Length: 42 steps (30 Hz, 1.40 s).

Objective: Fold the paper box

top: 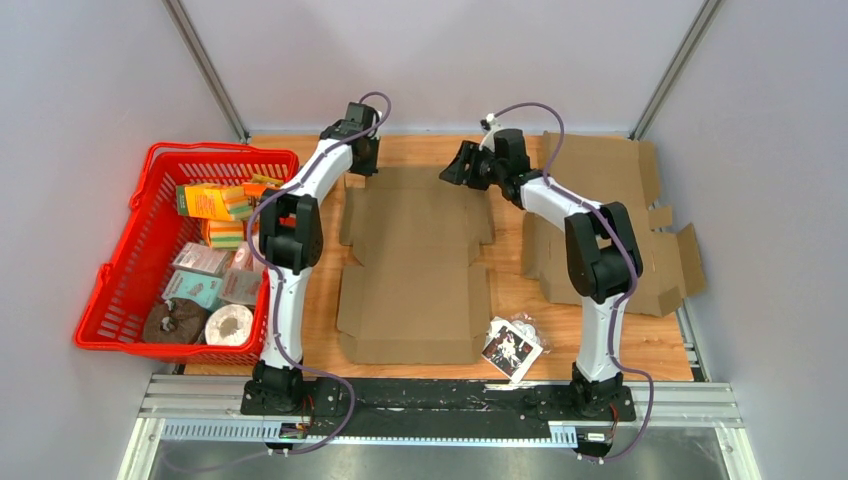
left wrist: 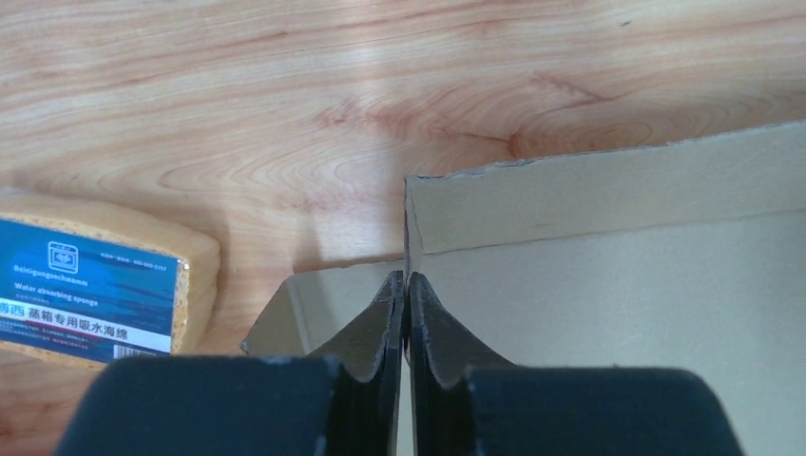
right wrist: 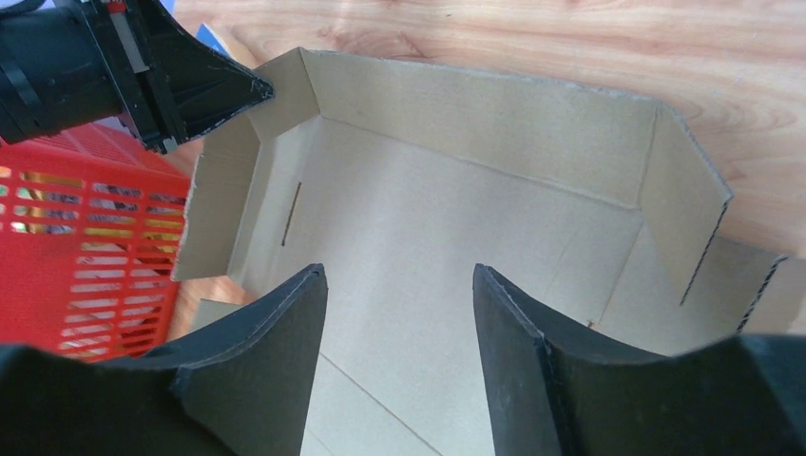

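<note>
My paper box (top: 415,270) lies mid-worktop (top: 650,350), mostly flat, with only its far-end walls raised. My left pincer (left wrist: 407,283) is pinched tight on a corner flap (right wrist: 285,85), while my right pincer (right wrist: 399,275) hovers above, empty, jaws apart. Most of the folding remains, I judge.

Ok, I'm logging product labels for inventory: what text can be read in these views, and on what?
"Reinigungsschwamm": blue label on the sponge, left wrist view.
"Water absorbing sponge": same label, small print.
"蒸箱专用吸水海绵": same label, lowest line; its start is cut off.
Packages in the red basket: too small to read.
Packet near the cardboard box: print too blurred.
Cardboard box: no print visible.
</note>
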Each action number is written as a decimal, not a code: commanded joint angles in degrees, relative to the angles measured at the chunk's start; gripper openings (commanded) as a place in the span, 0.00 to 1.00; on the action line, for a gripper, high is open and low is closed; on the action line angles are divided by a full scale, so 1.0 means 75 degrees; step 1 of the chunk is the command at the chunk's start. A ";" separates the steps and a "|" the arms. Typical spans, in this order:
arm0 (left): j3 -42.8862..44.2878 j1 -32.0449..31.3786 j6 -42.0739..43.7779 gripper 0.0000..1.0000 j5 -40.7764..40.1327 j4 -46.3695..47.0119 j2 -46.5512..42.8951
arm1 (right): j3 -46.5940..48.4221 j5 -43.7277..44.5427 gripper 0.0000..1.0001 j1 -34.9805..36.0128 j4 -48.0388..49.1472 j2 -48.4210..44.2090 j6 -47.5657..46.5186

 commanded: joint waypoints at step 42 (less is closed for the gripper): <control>-0.5678 -0.0633 0.0064 0.00 0.2831 0.3338 -0.6720 | 0.2929 0.0743 0.21 0.1249 -0.4751 -0.1178 -0.7678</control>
